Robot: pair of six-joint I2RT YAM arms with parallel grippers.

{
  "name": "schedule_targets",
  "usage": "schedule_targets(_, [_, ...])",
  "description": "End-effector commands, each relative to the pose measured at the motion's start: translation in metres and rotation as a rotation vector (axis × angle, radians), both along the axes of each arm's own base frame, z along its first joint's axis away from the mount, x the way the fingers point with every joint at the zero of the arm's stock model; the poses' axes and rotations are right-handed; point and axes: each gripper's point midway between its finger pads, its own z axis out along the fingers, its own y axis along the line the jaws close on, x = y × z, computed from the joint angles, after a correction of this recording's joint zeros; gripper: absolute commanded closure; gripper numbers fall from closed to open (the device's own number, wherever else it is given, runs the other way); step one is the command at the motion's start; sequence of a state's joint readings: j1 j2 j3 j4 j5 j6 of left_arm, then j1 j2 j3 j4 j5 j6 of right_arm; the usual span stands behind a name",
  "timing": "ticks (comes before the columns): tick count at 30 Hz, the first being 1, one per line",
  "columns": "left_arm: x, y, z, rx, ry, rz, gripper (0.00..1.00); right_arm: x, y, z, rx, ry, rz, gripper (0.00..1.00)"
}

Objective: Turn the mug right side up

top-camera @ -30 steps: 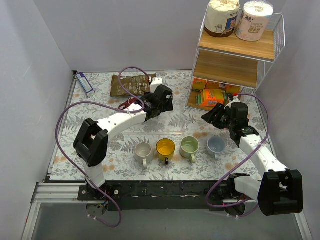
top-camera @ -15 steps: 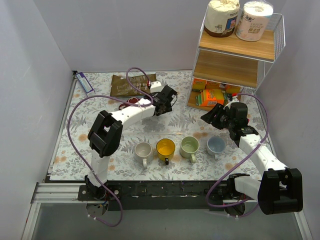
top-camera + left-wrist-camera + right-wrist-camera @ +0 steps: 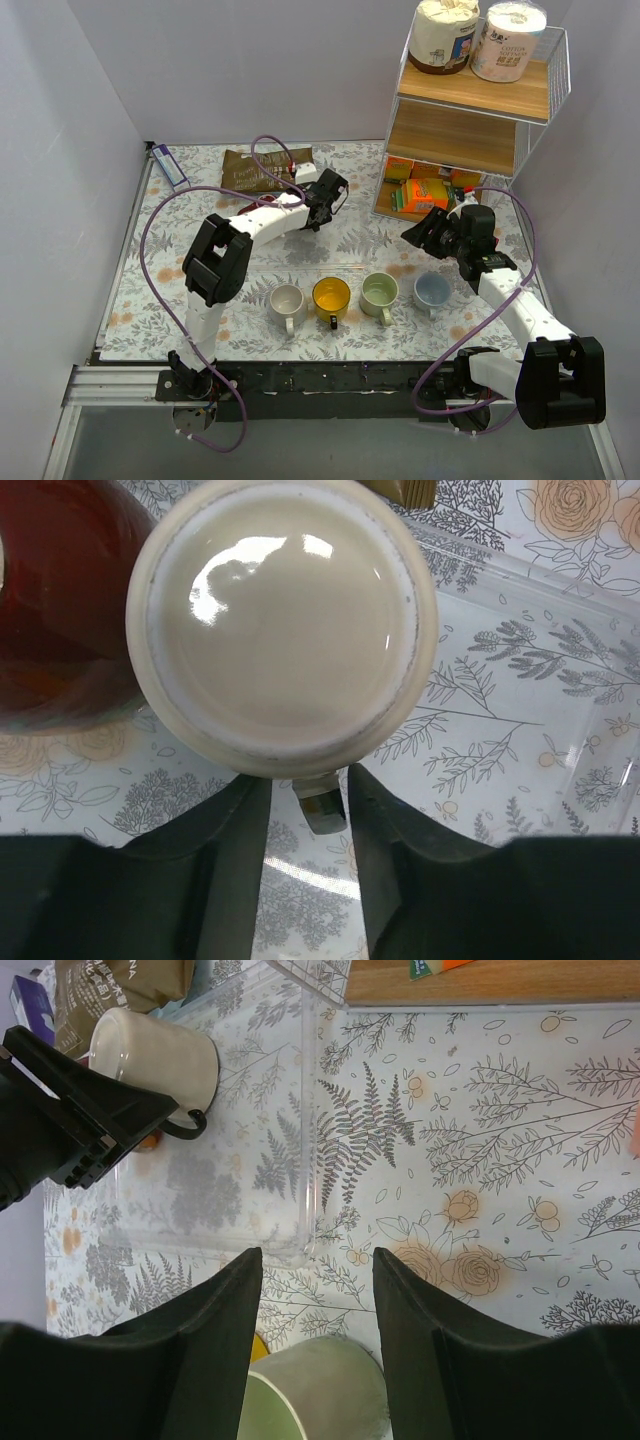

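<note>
— Hovering with the left hand (image 3: 305, 790) right at the cream glazed ceramic mug (image 3: 280, 630), rim down and glossy base up, far back on the floral-patterned counter (image 3: 590, 520). Why line up on that side?

— Straddles the mug's dark-edged loop handle (image 3: 318, 810), with fingers (image 3: 235, 860) spread to either side and not yet pinching. Looks like setting up a handle grasp, handy for rolling the mug over afterwards.

— Crowded back there?

— Tight on one flank: touches, or all but touches, a dark red translucent round container (image 3: 55, 610). Sits on or against a clear plastic tray (image 3: 540, 670) on the other flank; cannot tell which. Stands near a brown foil packet (image 3: 250, 170) too.

— Room to tip, then?

— Probably only upward and back toward the arm bases, stopping short of the row of four upright ceramic mugs (image 3: 331, 296) near the front edge.

— And the right hand (image 3: 318, 1255)?

— Hangs spread and empty above the counter, behind and to the right of the pale green mug (image 3: 320, 1400), well apart from the work.
</note>
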State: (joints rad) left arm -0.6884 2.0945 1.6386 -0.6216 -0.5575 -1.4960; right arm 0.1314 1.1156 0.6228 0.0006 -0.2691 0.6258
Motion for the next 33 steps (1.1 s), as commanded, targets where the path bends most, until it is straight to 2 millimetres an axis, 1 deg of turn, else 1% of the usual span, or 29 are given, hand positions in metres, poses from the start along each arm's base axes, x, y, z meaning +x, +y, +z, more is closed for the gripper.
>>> schedule_targets(1, [0.011,0.003,0.030,-0.010,-0.084,0.012,0.69,0.003,0.005,0.014,0.010,-0.048,0.026,0.44])
schedule_targets(3, [0.012,0.003,0.034,-0.013,-0.091,0.011,0.76,0.003,0.005,0.016,0.011,-0.053,0.027,0.44])
schedule_targets(4, [0.013,0.004,0.035,-0.012,-0.094,0.011,0.84,0.003,0.005,0.015,0.012,-0.051,0.028,0.44])
schedule_targets(7, [0.011,0.006,0.037,-0.011,-0.096,0.011,0.99,0.003,0.006,0.017,0.017,-0.055,0.035,0.44])
schedule_targets(12, [0.006,0.006,0.044,-0.032,-0.099,0.001,1.00,0.001,0.009,0.023,0.031,-0.063,0.052,0.44])
schedule_targets(14, [0.002,0.006,0.055,-0.054,-0.106,-0.007,1.00,-0.001,0.012,0.030,0.045,-0.073,0.066,0.44])
schedule_targets(16, [-0.002,0.001,0.062,-0.091,-0.104,-0.031,1.00,-0.004,0.015,0.035,0.063,-0.075,0.080,0.43])
schedule_targets(17, [-0.007,0.001,0.073,-0.116,-0.116,-0.044,1.00,-0.004,0.016,0.040,0.071,-0.086,0.086,0.43])
schedule_targets(18, [-0.009,-0.006,0.080,-0.159,-0.119,-0.075,1.00,-0.006,0.018,0.043,0.081,-0.089,0.093,0.42])
schedule_targets(19, [-0.011,-0.009,0.089,-0.187,-0.133,-0.090,1.00,-0.008,0.021,0.047,0.100,-0.091,0.106,0.41])
schedule_targets(20, [-0.017,-0.010,0.101,-0.221,-0.149,-0.110,1.00,-0.010,0.023,0.055,0.113,-0.114,0.117,0.39])
schedule_targets(21, [-0.019,-0.017,0.115,-0.271,-0.172,-0.147,1.00,-0.013,0.025,0.058,0.126,-0.126,0.128,0.38])
schedule_targets(22, [-0.022,-0.020,0.122,-0.301,-0.185,-0.166,1.00,-0.017,0.029,0.064,0.160,-0.131,0.144,0.35])
schedule_targets(23, [-0.026,-0.022,0.128,-0.325,-0.195,-0.182,1.00,-0.018,0.032,0.076,0.181,-0.175,0.157,0.33])
schedule_targets(24, [-0.027,-0.025,0.153,-0.376,-0.247,-0.201,1.00,-0.021,0.035,0.078,0.200,-0.180,0.169,0.32])
schedule_targets(26, [-0.035,-0.035,0.173,-0.450,-0.269,-0.254,1.00,-0.029,0.043,0.090,0.261,-0.193,0.202,0.30])
schedule_targets(27, [-0.039,-0.039,0.193,-0.503,-0.312,-0.285,1.00,-0.031,0.047,0.099,0.284,-0.219,0.221,0.30])
schedule_targets(29, [-0.049,-0.050,0.218,-0.589,-0.343,-0.359,1.00,-0.039,0.056,0.109,0.343,-0.224,0.256,0.29])
schedule_targets(30, [-0.052,-0.055,0.231,-0.634,-0.378,-0.387,1.00,-0.042,0.063,0.121,0.368,-0.264,0.288,0.28])
schedule_targets(31, [-0.059,-0.055,0.250,-0.676,-0.415,-0.418,1.00,-0.047,0.069,0.127,0.405,-0.261,0.306,0.28])
schedule_targets(32, [-0.069,-0.063,0.262,-0.731,-0.418,-0.475,1.00,-0.050,0.074,0.136,0.425,-0.284,0.327,0.27])
schedule_targets(33, [-0.075,-0.067,0.280,-0.783,-0.461,-0.516,1.00,-0.057,0.085,0.142,0.446,-0.291,0.365,0.27])
